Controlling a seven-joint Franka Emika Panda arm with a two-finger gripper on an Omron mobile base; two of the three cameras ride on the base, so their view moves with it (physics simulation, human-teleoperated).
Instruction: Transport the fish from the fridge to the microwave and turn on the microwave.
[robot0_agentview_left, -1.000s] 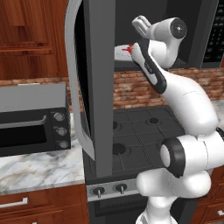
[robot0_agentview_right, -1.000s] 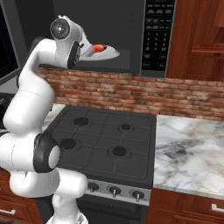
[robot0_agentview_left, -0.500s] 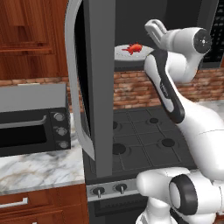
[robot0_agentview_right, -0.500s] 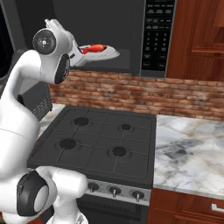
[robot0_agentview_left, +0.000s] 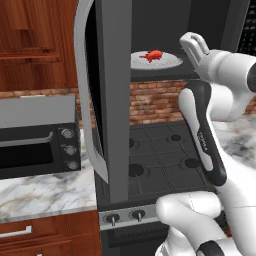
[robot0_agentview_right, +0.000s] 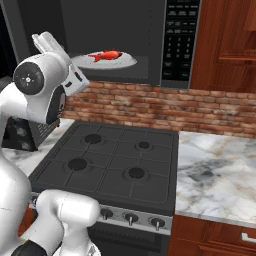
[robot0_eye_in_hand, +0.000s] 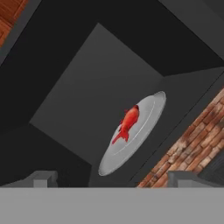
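The red-orange fish (robot0_agentview_left: 152, 55) (robot0_agentview_right: 107, 55) (robot0_eye_in_hand: 128, 122) lies on the white round plate (robot0_agentview_left: 167, 63) (robot0_agentview_right: 80, 62) (robot0_eye_in_hand: 146, 118) inside the microwave (robot0_agentview_right: 125, 35). The microwave's door (robot0_agentview_left: 116, 95) stands swung wide open, its silver handle (robot0_agentview_left: 86, 110) facing me. My gripper (robot0_agentview_left: 193, 46) (robot0_agentview_right: 48, 42) (robot0_eye_in_hand: 113, 179) hangs outside the cavity, just off the plate's rim and apart from it. It is open with nothing between its fingers. The button panel (robot0_agentview_right: 181, 40) sits to the right of the cavity. The fridge is out of view.
Below the microwave are a brick backsplash (robot0_agentview_right: 165, 102) and a black four-burner stove (robot0_agentview_left: 165, 160) (robot0_agentview_right: 110, 160). A black countertop oven with knobs (robot0_agentview_left: 35, 145) stands left of the open door. A marble counter (robot0_agentview_right: 215, 172) and wooden cabinets (robot0_agentview_right: 225, 40) lie right.
My gripper has let go of the fish and drawn back out of the microwave cavity. The fish stays on the plate, and the arm has swung lower and outward.
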